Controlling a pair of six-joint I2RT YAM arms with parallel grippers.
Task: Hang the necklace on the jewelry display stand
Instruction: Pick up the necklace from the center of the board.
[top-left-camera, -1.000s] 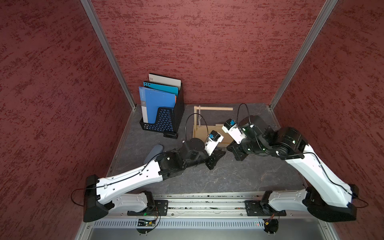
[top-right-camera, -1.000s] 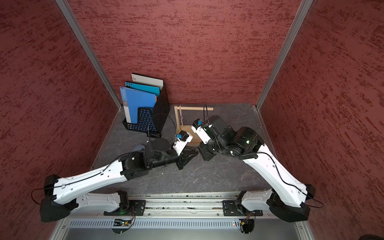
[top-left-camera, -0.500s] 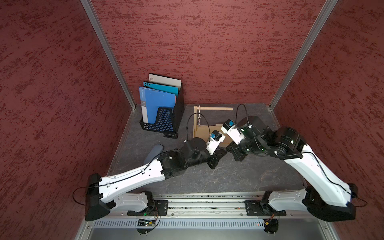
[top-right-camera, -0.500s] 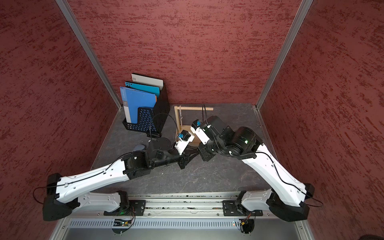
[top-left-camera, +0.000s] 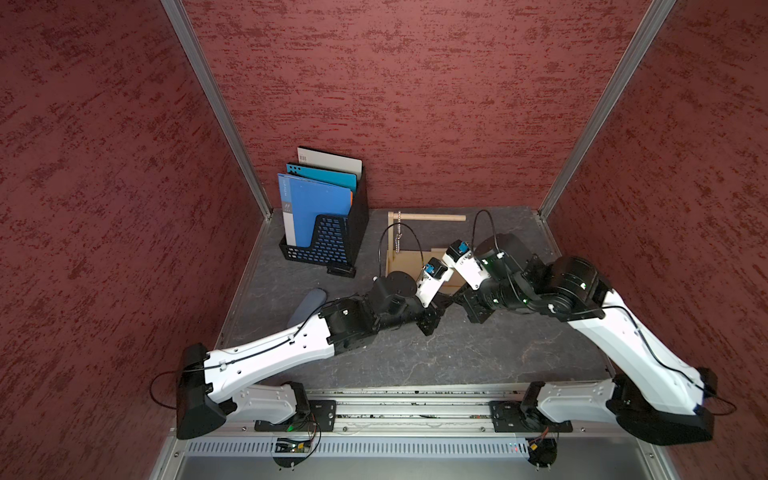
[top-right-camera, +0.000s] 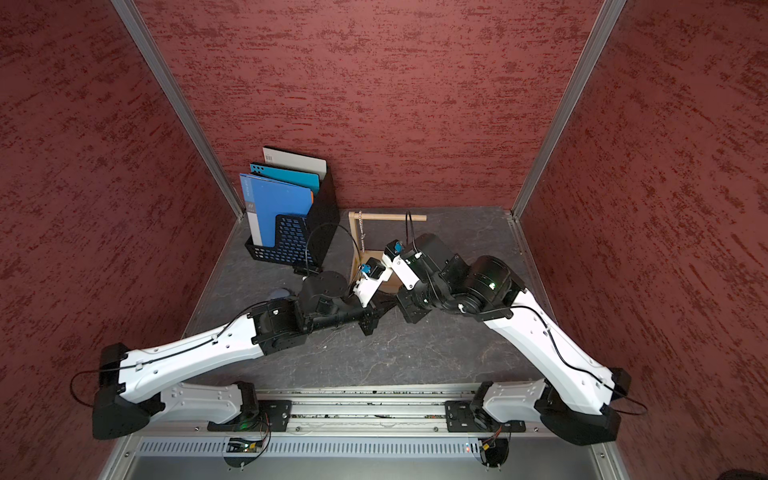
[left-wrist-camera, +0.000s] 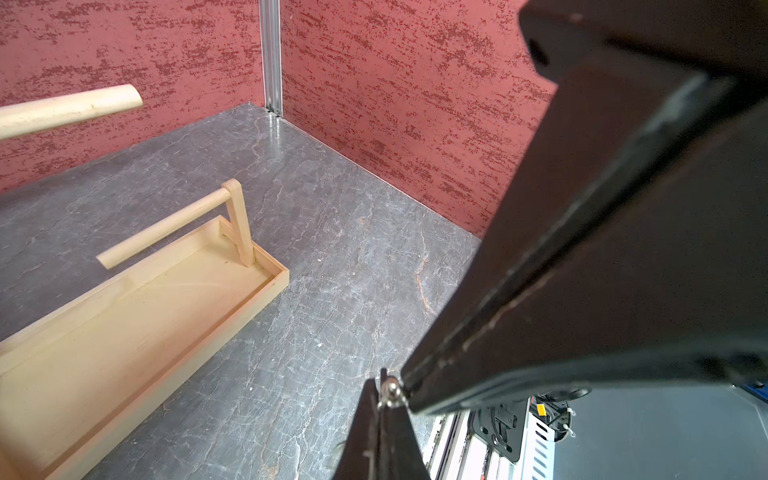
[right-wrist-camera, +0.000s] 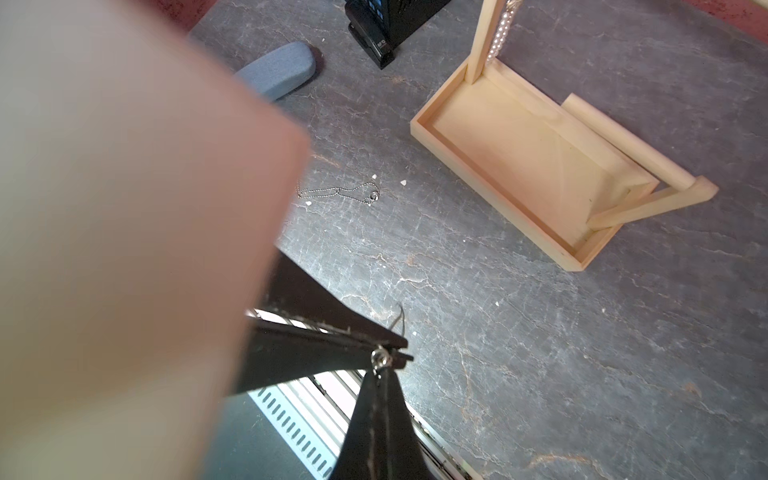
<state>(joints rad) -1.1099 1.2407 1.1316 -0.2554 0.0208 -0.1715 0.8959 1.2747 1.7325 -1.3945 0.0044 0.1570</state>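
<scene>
The left tool (left-wrist-camera: 381, 397) is closed right down, and so is the right tool (right-wrist-camera: 384, 374); their tips meet nose to nose over the surface (top-left-camera: 457, 357), with a small silver ring (right-wrist-camera: 380, 359) pinched at the meeting point; each wrist view shows the ring at that arm's own fingertips, so both seem to nip it, though which one bears it cannot be told. A ball-chain necklace (right-wrist-camera: 336, 193) lies loose and flat on the surface, apart from both tools and off the stand, between them and a blue-grey case (right-wrist-camera: 276, 70). The jewelry display stand (right-wrist-camera: 519, 162) sits just behind the tools, toward the back wall; its tray is bare inside; its long dowel arm (top-left-camera: 428, 217) runs from the tall post at the left end, and a beaded strand (top-left-camera: 399, 235) hangs from that arm close beside the post; the shorter post and bar stand at the other end. Left of the stand is a black mesh file rack (top-left-camera: 328, 245) holding blue folders (top-left-camera: 316, 203).
</scene>
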